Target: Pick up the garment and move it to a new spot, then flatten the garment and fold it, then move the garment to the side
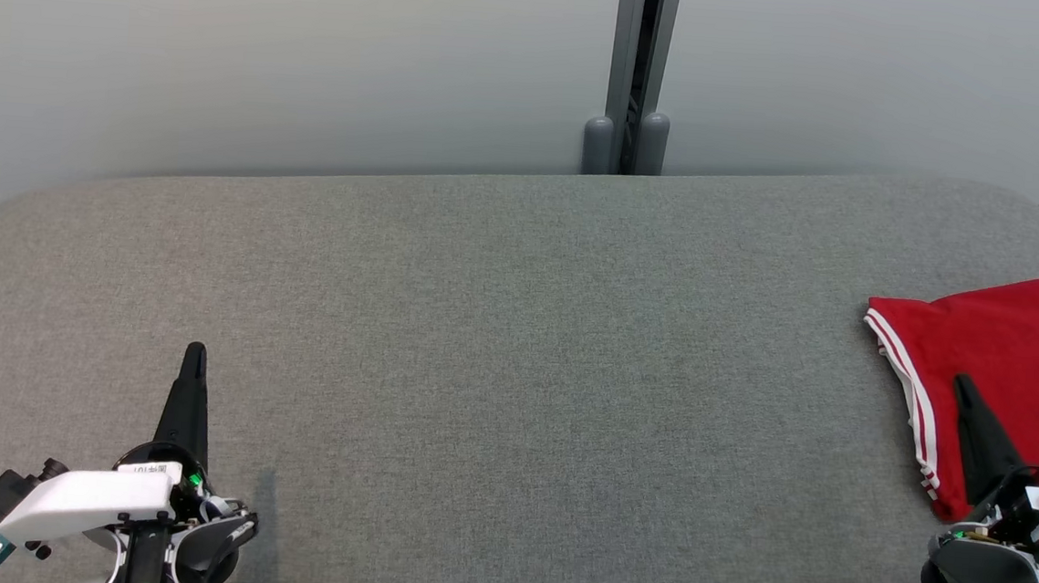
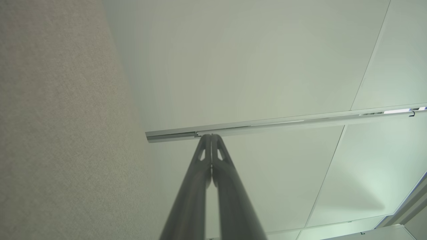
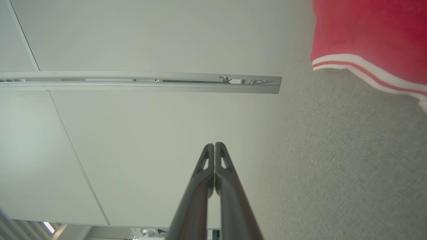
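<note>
Two shut grippers, one folded garment at the table's right edge.

Over the near-left corner of the grey fabric-covered table (image 1: 517, 328), left gripper (image 1: 194, 356) (image 2: 211, 136) with long dark jaws pressed together on nothing, lifted off the cloth, probably parked out of the way. At the table's right edge, red garment with white-striped hem (image 1: 1019, 345) (image 3: 367, 30) lying in a compact fold, seemingly set aside on purpose, the task judged close to finished. Over the table's near-right corner, right gripper (image 1: 964, 385) (image 3: 214, 145) likewise closed and empty, tip overlapping the garment's near edge from the head camera; not touching it, lifted well above.
</note>
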{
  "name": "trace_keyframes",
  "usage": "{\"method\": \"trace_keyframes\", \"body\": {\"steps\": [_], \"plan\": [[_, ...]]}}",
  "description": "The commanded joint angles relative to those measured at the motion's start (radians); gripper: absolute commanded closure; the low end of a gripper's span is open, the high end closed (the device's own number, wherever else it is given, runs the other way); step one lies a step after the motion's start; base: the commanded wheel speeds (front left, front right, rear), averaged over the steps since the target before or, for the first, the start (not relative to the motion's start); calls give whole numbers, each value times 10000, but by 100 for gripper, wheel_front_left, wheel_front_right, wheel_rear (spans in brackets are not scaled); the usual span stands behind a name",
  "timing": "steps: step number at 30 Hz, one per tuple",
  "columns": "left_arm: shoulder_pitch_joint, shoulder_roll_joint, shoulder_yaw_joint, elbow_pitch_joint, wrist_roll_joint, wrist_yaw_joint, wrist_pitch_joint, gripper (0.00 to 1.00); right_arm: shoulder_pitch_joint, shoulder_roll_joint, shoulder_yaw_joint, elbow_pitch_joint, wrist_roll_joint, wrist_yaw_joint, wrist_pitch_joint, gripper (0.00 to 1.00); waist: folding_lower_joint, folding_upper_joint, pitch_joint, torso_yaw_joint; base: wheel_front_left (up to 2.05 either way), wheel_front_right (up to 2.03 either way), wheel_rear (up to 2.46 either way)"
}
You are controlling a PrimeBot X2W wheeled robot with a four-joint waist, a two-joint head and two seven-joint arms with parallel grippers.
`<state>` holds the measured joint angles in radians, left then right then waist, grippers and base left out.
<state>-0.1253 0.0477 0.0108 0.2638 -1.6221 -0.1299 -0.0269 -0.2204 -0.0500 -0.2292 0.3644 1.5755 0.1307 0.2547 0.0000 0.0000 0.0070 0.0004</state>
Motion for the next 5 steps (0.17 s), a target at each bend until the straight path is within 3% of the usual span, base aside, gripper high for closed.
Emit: {"method": "trace_keyframes", "body": {"steps": [1, 5], "plan": [[-113, 24, 12, -7, -31, -42, -6, 100, -67, -24, -46, -2, 20, 0, 15, 100, 0, 0, 0, 0, 0, 0, 0], [-113, 24, 11, -7, -31, -42, -6, 100, -67, -23, -47, -2, 19, 0, 15, 100, 0, 0, 0, 0, 0, 0, 0]]}}
